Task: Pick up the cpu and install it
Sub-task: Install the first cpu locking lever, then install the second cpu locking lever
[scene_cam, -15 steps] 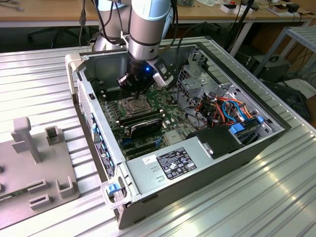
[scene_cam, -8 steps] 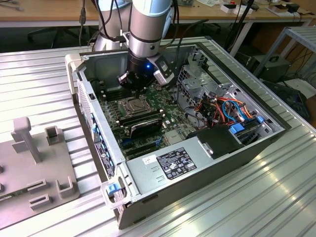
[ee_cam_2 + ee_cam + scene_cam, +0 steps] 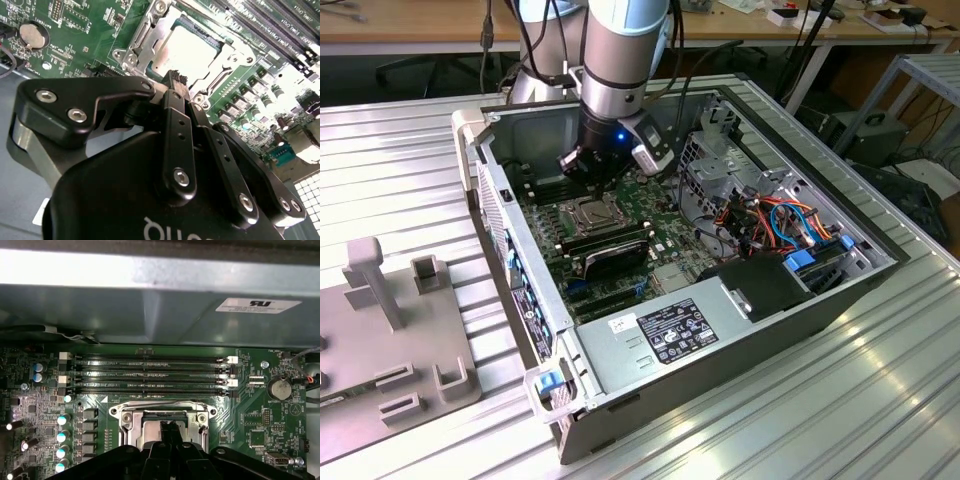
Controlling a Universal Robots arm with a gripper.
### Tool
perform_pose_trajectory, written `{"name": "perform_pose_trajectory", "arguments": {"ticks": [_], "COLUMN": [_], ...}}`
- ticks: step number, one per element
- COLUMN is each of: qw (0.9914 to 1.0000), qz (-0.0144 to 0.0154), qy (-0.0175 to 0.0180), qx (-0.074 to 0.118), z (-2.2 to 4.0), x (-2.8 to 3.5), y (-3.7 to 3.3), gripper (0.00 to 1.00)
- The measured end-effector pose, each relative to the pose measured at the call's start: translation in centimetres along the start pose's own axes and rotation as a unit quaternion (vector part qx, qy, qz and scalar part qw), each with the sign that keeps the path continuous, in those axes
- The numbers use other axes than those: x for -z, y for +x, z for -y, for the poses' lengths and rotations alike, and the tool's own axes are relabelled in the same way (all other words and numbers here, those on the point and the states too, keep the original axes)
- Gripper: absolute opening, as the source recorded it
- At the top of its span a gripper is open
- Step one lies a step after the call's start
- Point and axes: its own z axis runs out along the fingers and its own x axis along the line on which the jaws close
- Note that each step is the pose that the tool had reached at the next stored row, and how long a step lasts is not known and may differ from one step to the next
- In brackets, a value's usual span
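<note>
Cpu (image 3: pixel 187 52) seated in socket (image 3: pixel 145 42), frame not latched. Gripper (image 3: pixel 175 80) just above cpu, fingers together, holding nothing.

The circuit board (image 3: pixel 620 215) is deep green, speckled with tiny silver and white parts. On it the chip (image 3: pixel 186 53) shows a pale silver-grey top, framed by a shiny metal bracket (image 3: pixel 142 42). The gripper (image 3: pixel 175 82) is glossy black with bright steel screw heads; the arm (image 3: pixel 620 50) above it is silver-grey, with a small blue light glowing low down. The computer case (image 3: pixel 720 340) is dull grey metal. Toward the exterior view's right, cables (image 3: pixel 790 215) run orange, red and blue. The table (image 3: pixel 380 160) is ribbed, pale silver.
</note>
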Motion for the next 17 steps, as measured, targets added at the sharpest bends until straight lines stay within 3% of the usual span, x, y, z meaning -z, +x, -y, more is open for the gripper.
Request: {"name": "perform_pose_trajectory", "arguments": {"ticks": [5,14,17], "qw": [1.0,1.0,1.0], "qz": [0.0,0.0,0.0], "qy": [-0.0001,0.0,-0.0016], "qx": [0.0,0.0,0.0], "z": [0.51,0.63,0.68], "x": [0.04,0.05,0.06], "y": [0.07,0.07,0.07], "gripper": [0.11,0.11,0.11]}}
